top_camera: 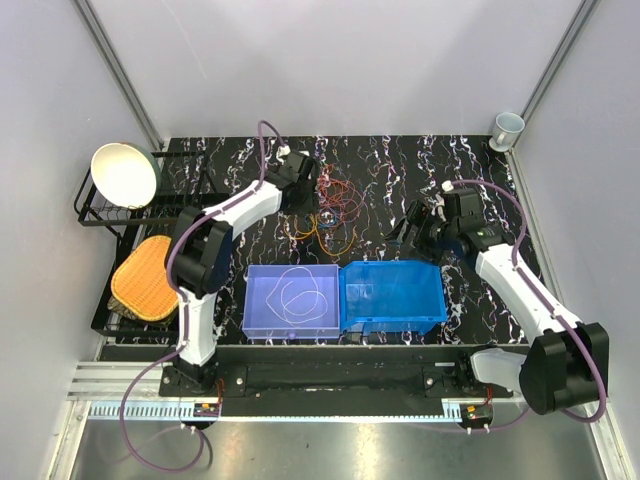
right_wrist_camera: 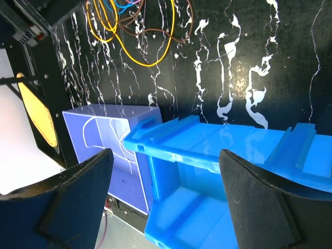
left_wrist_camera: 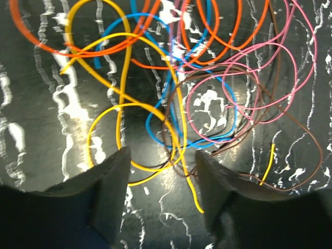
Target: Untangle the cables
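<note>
A tangle of thin cables [top_camera: 335, 212] in orange, yellow, blue, pink and brown lies on the black marbled table, behind the bins. In the left wrist view the cables [left_wrist_camera: 176, 88] fill the upper part, loops overlapping. My left gripper [left_wrist_camera: 162, 179] is open just above the table, its fingers either side of a yellow cable end [left_wrist_camera: 193, 194] at the tangle's edge, holding nothing. My right gripper [right_wrist_camera: 165, 192] is open and empty, hovering over the table just behind the blue bin [right_wrist_camera: 218, 171]. A white cable [top_camera: 300, 293] lies coiled in the pale purple bin [top_camera: 292, 300].
The blue bin [top_camera: 392, 295] and purple bin stand side by side at the table's near edge. A black rack [top_camera: 120, 240] at the left holds a white bowl [top_camera: 124, 174] and a yellow basket [top_camera: 147, 277]. A white cup [top_camera: 507, 128] stands at the back right.
</note>
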Motion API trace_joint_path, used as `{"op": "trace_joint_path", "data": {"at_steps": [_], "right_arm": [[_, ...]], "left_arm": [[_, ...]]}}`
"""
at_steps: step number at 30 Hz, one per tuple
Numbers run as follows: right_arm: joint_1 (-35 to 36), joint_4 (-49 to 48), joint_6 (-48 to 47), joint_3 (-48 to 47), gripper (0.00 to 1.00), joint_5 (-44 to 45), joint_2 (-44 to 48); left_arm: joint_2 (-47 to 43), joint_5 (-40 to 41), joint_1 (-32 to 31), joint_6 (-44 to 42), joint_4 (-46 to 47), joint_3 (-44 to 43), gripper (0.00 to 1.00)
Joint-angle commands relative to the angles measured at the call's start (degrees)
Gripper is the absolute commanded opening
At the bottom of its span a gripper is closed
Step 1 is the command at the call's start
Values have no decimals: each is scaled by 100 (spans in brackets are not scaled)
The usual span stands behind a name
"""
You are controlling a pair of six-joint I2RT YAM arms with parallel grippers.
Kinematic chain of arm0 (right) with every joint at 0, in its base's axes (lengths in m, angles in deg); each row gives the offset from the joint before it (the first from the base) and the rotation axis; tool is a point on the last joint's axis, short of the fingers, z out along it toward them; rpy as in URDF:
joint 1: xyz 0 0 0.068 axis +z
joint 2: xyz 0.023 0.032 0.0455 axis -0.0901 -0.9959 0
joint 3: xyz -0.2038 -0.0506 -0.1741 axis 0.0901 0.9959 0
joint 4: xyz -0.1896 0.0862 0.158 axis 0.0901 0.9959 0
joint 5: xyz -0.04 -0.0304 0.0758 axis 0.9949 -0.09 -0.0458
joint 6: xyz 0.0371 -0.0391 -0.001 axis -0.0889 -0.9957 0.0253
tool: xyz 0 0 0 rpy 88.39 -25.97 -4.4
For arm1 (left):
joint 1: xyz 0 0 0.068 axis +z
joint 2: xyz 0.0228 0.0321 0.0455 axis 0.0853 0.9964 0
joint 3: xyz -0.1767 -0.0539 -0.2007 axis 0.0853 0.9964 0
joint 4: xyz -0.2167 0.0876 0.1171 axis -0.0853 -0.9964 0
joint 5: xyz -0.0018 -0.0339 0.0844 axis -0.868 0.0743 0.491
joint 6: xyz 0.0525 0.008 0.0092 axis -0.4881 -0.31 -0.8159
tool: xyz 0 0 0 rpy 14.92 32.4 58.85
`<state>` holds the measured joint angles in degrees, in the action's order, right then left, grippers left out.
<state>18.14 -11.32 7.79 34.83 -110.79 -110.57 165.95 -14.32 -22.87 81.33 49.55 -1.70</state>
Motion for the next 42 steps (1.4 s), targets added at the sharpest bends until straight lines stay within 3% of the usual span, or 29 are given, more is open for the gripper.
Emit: {"op": "trace_joint_path", "data": {"at_steps": [1, 3, 7, 8, 12, 17, 21, 25, 29, 33, 36, 39, 42], "right_arm": [[153, -142, 235, -384, 88, 343, -40], [258, -133, 349, -428, 88, 422, -31], [442, -142, 447, -446, 87, 492, -5], [469, -142, 464, -437, 87, 519, 13], [548, -124, 482, -454, 87, 484, 144], [548, 16, 359, -691, 87, 466, 434], [548, 69, 175, -990, 88, 370, 593], [548, 130, -10, -1298, 89, 256, 759], [557, 122, -151, -1395, 89, 229, 970], [548, 78, -247, -1272, 92, 238, 1199], [540, -1, -353, -1237, 93, 133, 1322], [548, -194, -345, -1202, 95, 44, 1393], [548, -379, -213, -1228, 95, -87, 1314]], "left_arm": [[244, -260, 61, 4, 312, -202, 48], [315, -276, 87, 40, 267, -256, 44], [377, -383, 131, 66, 206, -413, 6], [342, -356, 131, 75, 154, -449, 0], [-114, -259, 114, 75, -13, -545, 0], [-747, -444, 26, -170, -593, -1466, 0], [-897, -488, -158, -671, -1331, -3246, 0], [-1081, -837, -229, -751, -1860, -4465, 0], [-1670, -1296, -246, -742, -1632, -3923, 0], [-2529, -1367, -282, -909, -1158, -1802, 0], [-2926, -1524, -282, -1023, -973, -726, 0], [-3059, -1394, -317, -1172, -963, -458, 0], [-2920, -876, -317, -1191, -1207, -789, 0]]}}
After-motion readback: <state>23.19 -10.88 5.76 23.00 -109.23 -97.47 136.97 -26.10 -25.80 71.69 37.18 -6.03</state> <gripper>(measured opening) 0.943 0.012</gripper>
